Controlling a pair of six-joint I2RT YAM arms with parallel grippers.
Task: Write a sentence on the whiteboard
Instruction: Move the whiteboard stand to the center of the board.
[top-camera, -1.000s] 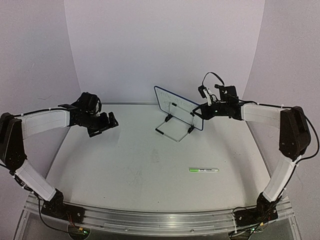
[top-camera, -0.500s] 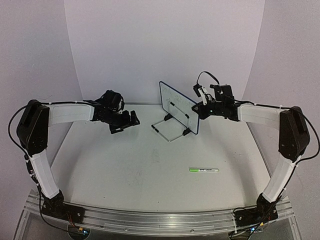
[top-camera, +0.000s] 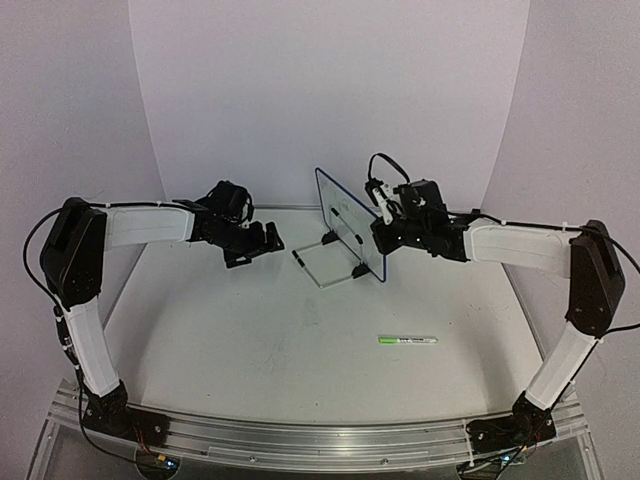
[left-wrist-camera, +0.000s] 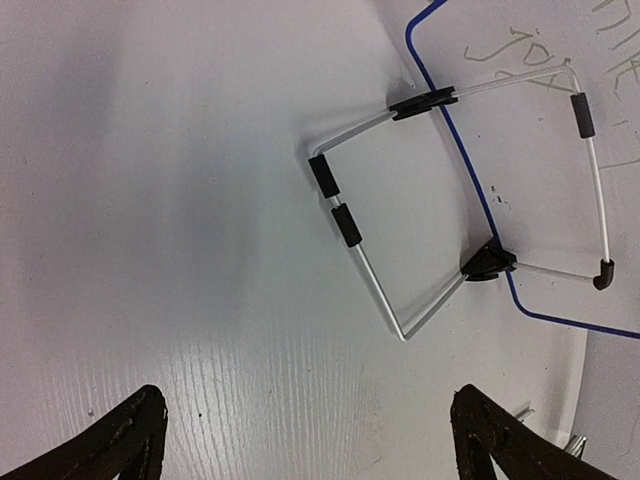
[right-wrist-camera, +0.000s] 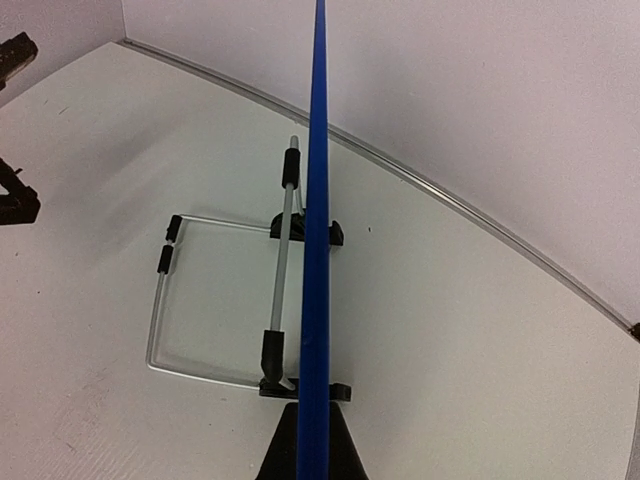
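Jaws of the right gripper (top-camera: 383, 236) are closed flat on the blue rim of the whiteboard (top-camera: 350, 215); in the right wrist view that rim runs edge-on straight up from between the fingers. The left gripper (top-camera: 262, 241) hangs spread to its widest, holding nothing, just left of the board and its wire stand (left-wrist-camera: 370, 270).

The whiteboard stands near upright on that stand at the back middle of the table (top-camera: 250, 330), between the two grippers. Faint grey marks show on its face in the left wrist view.

Assessment: the pinch on the rim appears meant to steady or turn the board, not to write. Neither gripper has a pen. A marker (top-camera: 407, 340) lies flat towards the front right, well apart from both.

Surface: white, matt, lightly scuffed, with a metal rail (top-camera: 320, 435) along the near edge. A plain pale backdrop (top-camera: 330, 90) curves round the rear.
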